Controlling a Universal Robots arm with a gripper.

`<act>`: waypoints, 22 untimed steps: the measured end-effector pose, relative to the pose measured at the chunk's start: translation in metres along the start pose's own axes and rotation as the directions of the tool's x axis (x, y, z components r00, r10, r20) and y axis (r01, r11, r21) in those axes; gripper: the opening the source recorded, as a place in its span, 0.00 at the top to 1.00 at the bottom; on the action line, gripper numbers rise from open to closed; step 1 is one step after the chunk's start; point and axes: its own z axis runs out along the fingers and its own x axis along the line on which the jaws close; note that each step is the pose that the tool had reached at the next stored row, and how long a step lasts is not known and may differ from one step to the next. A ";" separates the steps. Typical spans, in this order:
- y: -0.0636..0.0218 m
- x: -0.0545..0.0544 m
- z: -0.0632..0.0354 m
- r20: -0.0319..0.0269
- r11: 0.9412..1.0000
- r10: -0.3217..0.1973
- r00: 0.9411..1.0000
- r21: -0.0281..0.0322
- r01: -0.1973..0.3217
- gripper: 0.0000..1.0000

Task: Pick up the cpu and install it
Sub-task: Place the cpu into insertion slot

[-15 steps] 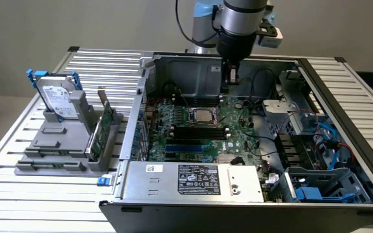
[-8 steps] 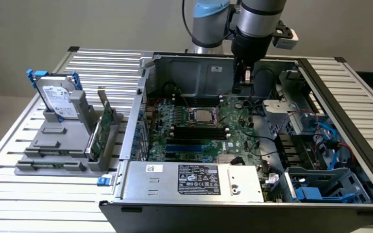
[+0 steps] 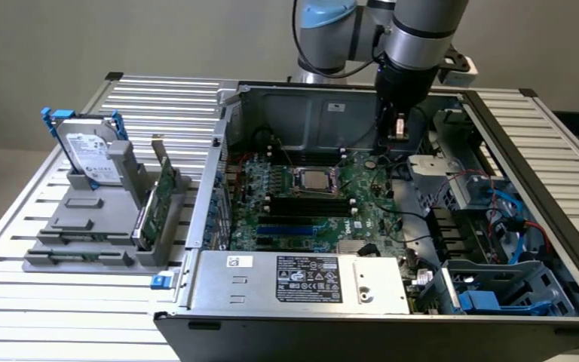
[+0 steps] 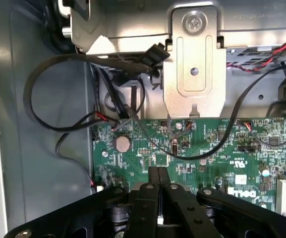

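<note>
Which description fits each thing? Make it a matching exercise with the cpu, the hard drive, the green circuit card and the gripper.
Things:
1. cpu
2. hard drive
3. green circuit card
4. gripper

Descriptions:
A. upright in the grey stand, on its side away from the case
B. jaws shut together, over the open case
C. lying flat in the middle of the motherboard
D. on edge in the stand, on its side next to the case

Pairs: 1-C, 2-A, 3-D, 4-B
</note>
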 end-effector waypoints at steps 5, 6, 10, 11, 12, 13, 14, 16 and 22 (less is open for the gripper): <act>0.0002 -0.001 0.0091 0.000 1.000 0.000 1.000 0.000 0.000 0.89; 0.0002 -0.001 0.0109 0.000 1.000 0.000 1.000 0.000 0.000 0.89; 0.0002 -0.002 0.0180 0.000 1.000 -0.002 1.000 0.000 0.002 0.89; 0.0001 -0.002 0.0199 0.000 1.000 -0.002 1.000 0.000 0.002 0.89; 0.0001 -0.002 0.0218 0.000 1.000 -0.002 1.000 0.000 0.002 0.89; 0.0001 -0.002 0.0236 0.000 1.000 -0.002 1.000 0.000 0.002 0.89; 0.0000 -0.003 0.0254 0.000 1.000 -0.002 1.000 0.000 0.002 0.89; -0.0006 -0.003 0.0290 0.000 1.000 -0.002 1.000 0.000 0.002 0.89; -0.0097 -0.004 0.0379 0.000 1.000 -0.002 1.000 0.000 0.002 0.89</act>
